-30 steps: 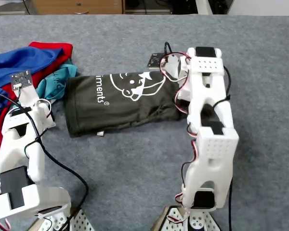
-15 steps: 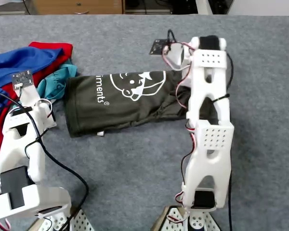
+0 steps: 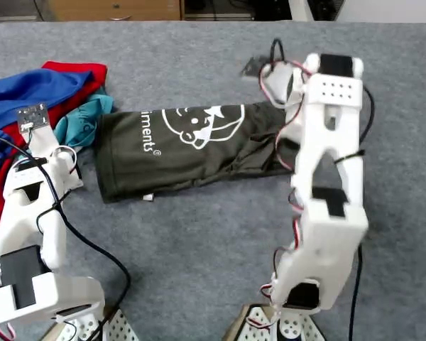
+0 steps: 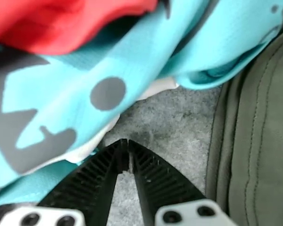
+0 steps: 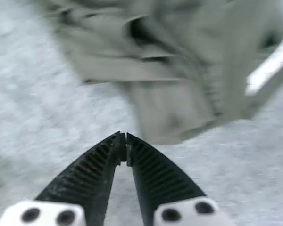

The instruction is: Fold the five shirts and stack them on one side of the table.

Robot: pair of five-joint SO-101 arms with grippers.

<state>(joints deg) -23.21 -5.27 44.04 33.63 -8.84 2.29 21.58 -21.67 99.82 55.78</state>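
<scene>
From above, my right arm [image 3: 330, 142] has lifted a little over the right end of the olive shirt [image 3: 184, 149], bundled mid-tabletop [image 3: 199, 256]; left wrist: left hand [image 4: 128, 143] pinched shut, empty, beside the teal shirt [image 4: 61, 89]; right wrist: right hand [image 5: 123, 137] shut too, folding likely unfinished.

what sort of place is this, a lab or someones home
Probably a robotics lab bench: two white arms with exposed wiring at a grey felt-covered table, shirts laid out for folding, and wooden drawers behind.
</scene>
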